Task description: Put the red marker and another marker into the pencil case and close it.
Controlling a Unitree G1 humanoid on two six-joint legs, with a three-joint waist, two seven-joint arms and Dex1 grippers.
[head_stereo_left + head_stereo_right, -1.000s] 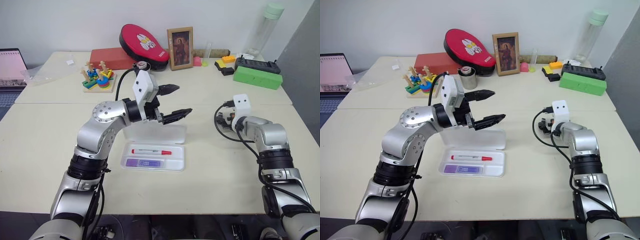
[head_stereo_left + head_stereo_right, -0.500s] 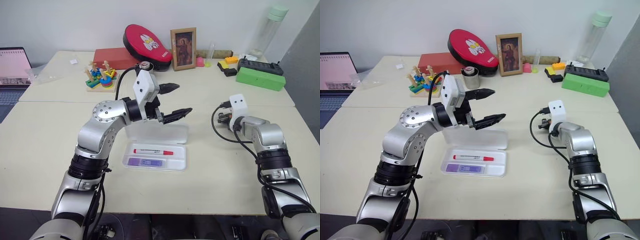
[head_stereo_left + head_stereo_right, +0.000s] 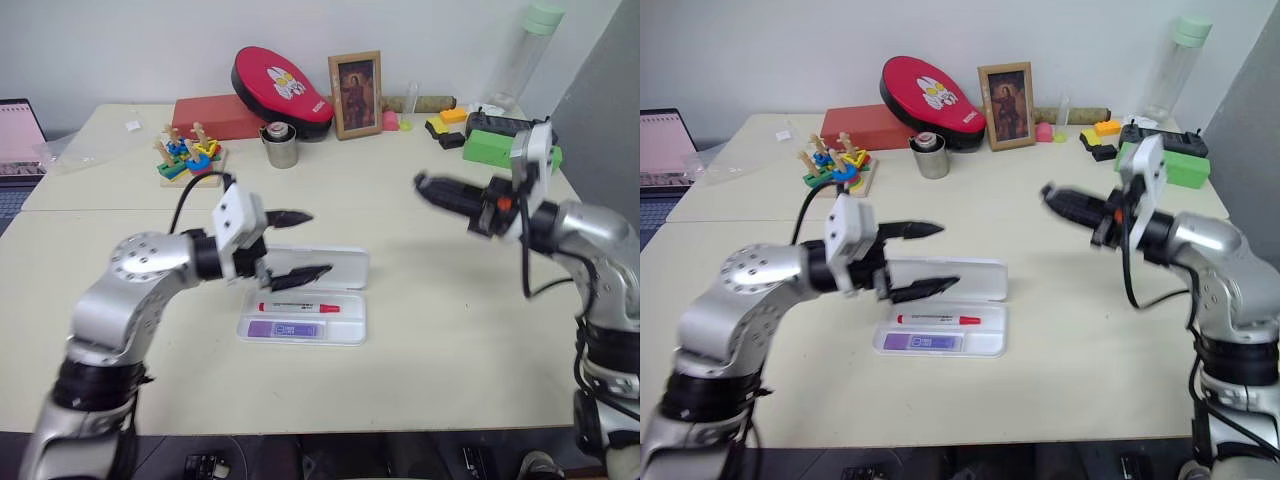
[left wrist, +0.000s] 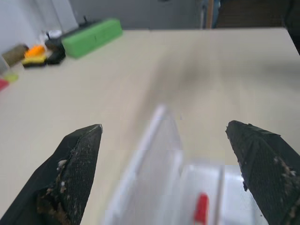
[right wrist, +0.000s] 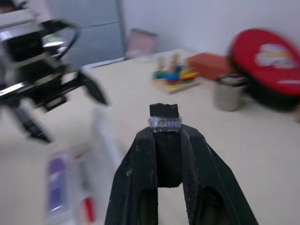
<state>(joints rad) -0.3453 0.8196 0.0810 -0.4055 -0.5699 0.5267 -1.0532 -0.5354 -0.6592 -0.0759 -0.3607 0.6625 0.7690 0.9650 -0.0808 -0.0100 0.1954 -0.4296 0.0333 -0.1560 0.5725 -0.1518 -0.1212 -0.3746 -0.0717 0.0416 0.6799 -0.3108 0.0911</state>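
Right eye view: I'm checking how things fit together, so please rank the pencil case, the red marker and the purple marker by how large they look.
1. pencil case, clearly largest.
2. red marker, longer but slimmer.
3. purple marker, shorter but thicker.
The two markers lie side by side in the case, so nearness hardly skews them; by area they look close.

A white pencil case [image 3: 345, 322] holds a red-capped white red marker [image 3: 298, 307] and a lavender another marker [image 3: 283, 329].

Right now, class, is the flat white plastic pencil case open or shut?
Open: the flat white plastic pencil case has its lid raised behind the tray, with the red-capped marker and lavender marker visible inside.
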